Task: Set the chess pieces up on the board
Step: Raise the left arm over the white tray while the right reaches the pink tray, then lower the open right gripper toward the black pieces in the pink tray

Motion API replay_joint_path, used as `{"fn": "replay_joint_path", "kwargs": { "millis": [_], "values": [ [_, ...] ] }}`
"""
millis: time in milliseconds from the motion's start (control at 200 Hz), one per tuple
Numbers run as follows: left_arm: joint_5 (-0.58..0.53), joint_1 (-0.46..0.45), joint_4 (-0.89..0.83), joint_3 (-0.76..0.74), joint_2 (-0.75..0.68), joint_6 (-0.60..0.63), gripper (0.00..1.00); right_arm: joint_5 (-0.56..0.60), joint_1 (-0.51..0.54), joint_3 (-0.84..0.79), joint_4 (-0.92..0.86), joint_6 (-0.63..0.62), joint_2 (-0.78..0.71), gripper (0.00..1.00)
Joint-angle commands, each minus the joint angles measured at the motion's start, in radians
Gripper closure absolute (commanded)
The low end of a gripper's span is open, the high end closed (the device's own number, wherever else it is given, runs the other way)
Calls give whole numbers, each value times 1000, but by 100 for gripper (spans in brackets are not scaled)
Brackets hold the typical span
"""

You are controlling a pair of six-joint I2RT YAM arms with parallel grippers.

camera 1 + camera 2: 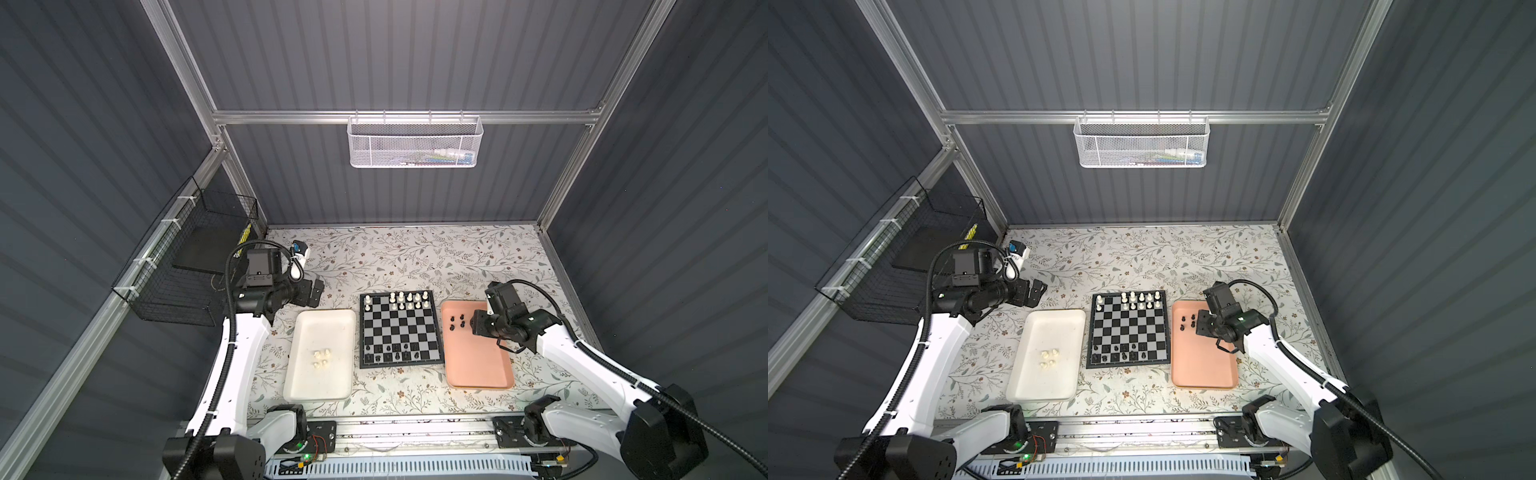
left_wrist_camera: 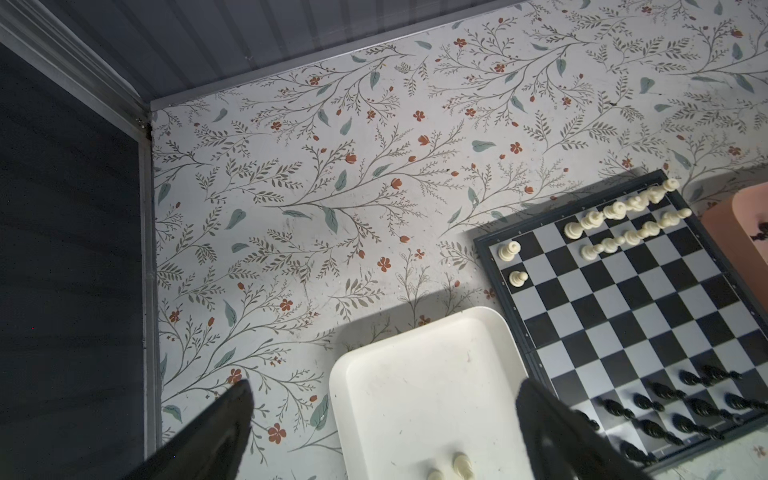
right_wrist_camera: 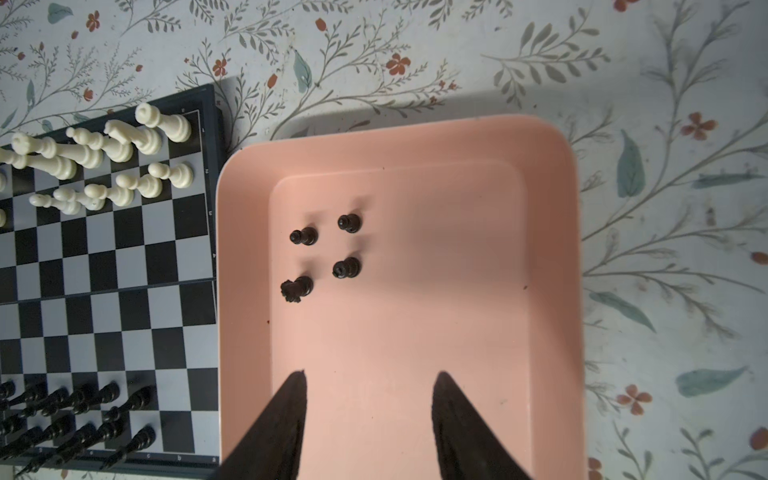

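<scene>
The board [image 1: 399,328] [image 1: 1128,328] lies mid-table. Cream-white chess pieces [image 1: 409,300] [image 3: 124,141] stand on its two far rows and black ones [image 1: 392,352] [image 2: 665,409] on its two near rows. Several black pieces [image 1: 457,323] [image 3: 347,268] stand in the salmon-pink tray [image 1: 478,365] [image 3: 415,332]. My right gripper [image 1: 473,324] [image 3: 372,374] hangs open over that tray, just short of them, empty. Several cream pieces [image 1: 322,359] [image 2: 455,465] sit in the white tray [image 1: 324,332] [image 2: 415,395]. My left gripper [image 1: 313,291] [image 2: 384,386] is wide open above that tray's far left corner, holding nothing.
A black wire basket [image 1: 187,266] hangs on the left wall and a white mesh basket [image 1: 415,143] on the back rail. A small white and blue part [image 1: 299,253] sits on my left arm's wrist. Walls enclose the floral tabletop [image 1: 415,257] on three sides.
</scene>
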Motion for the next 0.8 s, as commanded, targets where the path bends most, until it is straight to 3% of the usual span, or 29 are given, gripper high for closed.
{"fn": "replay_joint_path", "kwargs": {
  "millis": [0, 320, 515, 795],
  "values": [
    [61, -7, -77, 32, -16, 21, 0, -14, 18, 50, -19, 6, 43, 49],
    [87, -7, -106, 35, -23, 20, 0, -25, 34, 106, -46, -22, 162, 52],
    [71, -7, -118, 56, -12, 4, 0, 32, 38, 131, -66, -28, 206, 57],
    [58, -7, -135, 53, -26, 8, 0, -8, 39, 172, -47, -42, 280, 59]
  ]
}}
